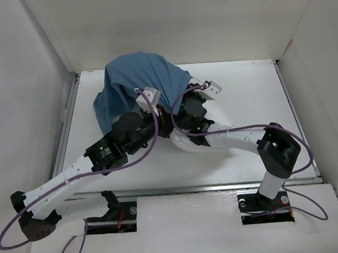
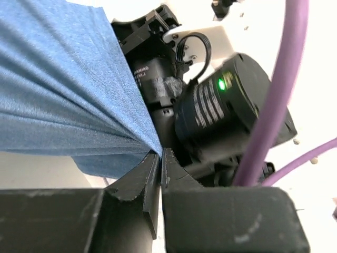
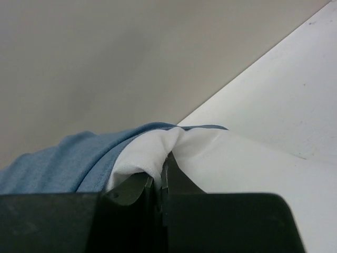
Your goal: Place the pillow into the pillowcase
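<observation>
The plump white fabric pillow (image 1: pixel 185 144) lies centrally, its far part inside the wrinkly slate-blue cloth pillowcase (image 1: pixel 140 76). The left gripper (image 2: pixel 160 158) clamps the case's hem; the right gripper (image 3: pixel 163 174) pinches pillow fabric. Stuffing looks part-done; next, draw the hem nearer.

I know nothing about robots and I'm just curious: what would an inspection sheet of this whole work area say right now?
Surface: plain white table.
Job's things: blue pillowcase bunched at the far left, draped over part of the white pillow, whose near end shows uncovered.
Clutter: nothing seen.
Grippers: left tool shut on a pillowcase edge; right tool shut on white pillow fabric, just below the blue edge.
Cables: purple cables loop along both arms.
Surroundings: plain white walls on three sides.
</observation>
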